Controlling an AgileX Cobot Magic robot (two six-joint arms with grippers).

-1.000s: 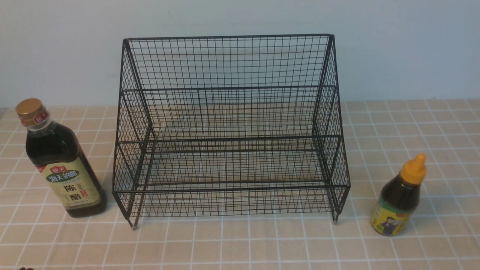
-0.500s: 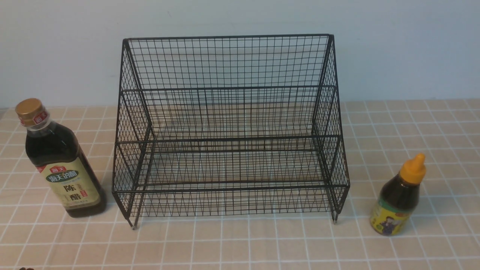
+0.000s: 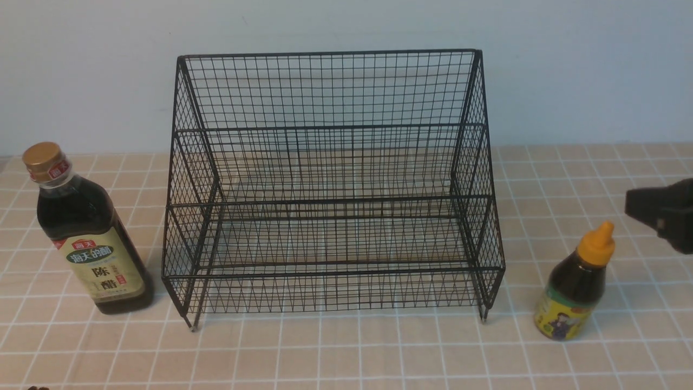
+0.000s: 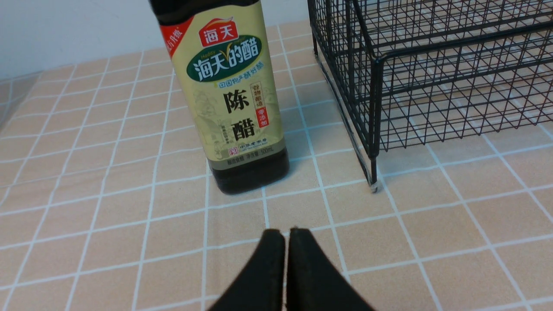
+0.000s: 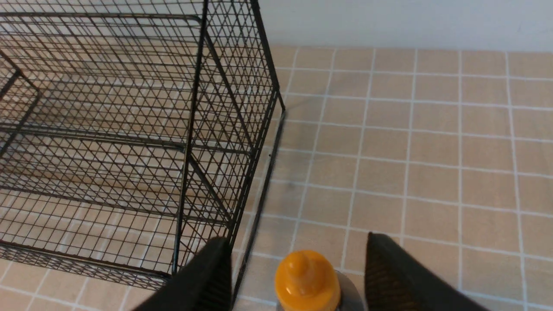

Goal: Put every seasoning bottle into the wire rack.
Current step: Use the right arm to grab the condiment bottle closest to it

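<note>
Short orange-capped bottle (image 5: 306, 278) is standing upright, down-left of the right gripper (image 5: 297, 239), which is hanging open, lined up on its cap; left gripper (image 4: 285, 242) is sitting closed.

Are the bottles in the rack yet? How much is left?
Nothing is done yet: the wire rack holds no bottles. In hand: the right gripper is open and lined up with the short bottle, not touching it. The left gripper is shut, short of the tall bottle. Left: both bottles, standing on the table.
</note>
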